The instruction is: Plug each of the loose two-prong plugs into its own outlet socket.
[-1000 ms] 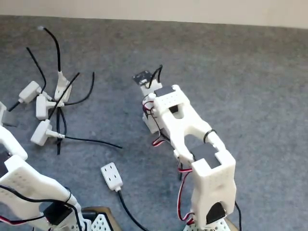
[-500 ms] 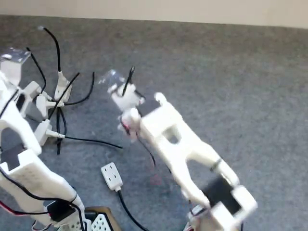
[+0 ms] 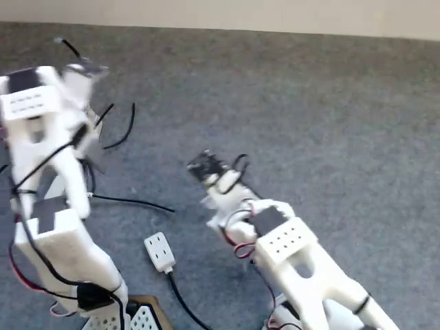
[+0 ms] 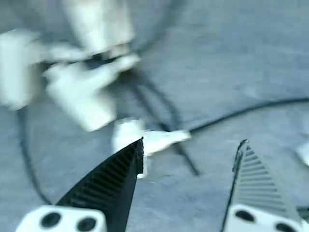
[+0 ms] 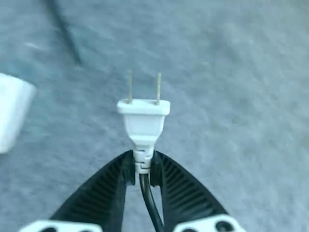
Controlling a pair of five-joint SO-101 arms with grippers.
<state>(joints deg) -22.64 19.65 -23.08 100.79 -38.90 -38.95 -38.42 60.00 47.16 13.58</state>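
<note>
left gripper point(image 4: 192, 141): You have it wide open, its black fingers point(image 4: 116, 179) well apart with nothing between them, hanging above the heap of sockets with plugs already in them.
left arm point(image 3: 48, 227): In the high view it stands at the table's left side, stretched out over the heap and covering most of it.
sockets with plugs point(image 4: 79, 96) in them: White and blurred, they lie bunched together on the table just beyond your left gripper's tips. You cannot tell how many there are. One point(image 4: 145, 139) lies just past the tip of one finger.
cords point(image 3: 130, 201): Black, they trail out from the heap across the table towards the middle.
right gripper point(image 5: 142, 159): You have it closed, pinching one plug at the neck where its cord joins. In the high view it sits near the table's middle point(image 3: 206, 166).
held plug point(image 5: 143, 113): White, with its two prongs pointing straight away from the gripper. It is not in any socket.
socket point(image 3: 159, 251): White, it lies flat on the table between the two arms, apart from the held plug. Its slots face up, and its black cable point(image 3: 180, 295) runs to the near edge.
white block point(image 5: 12, 116): It lies off to one side of the held plug in the right wrist view. You cannot tell whether it is a socket or a plug.
table point(image 3: 330, 103): Grey, with a carpet-like surface.
</note>
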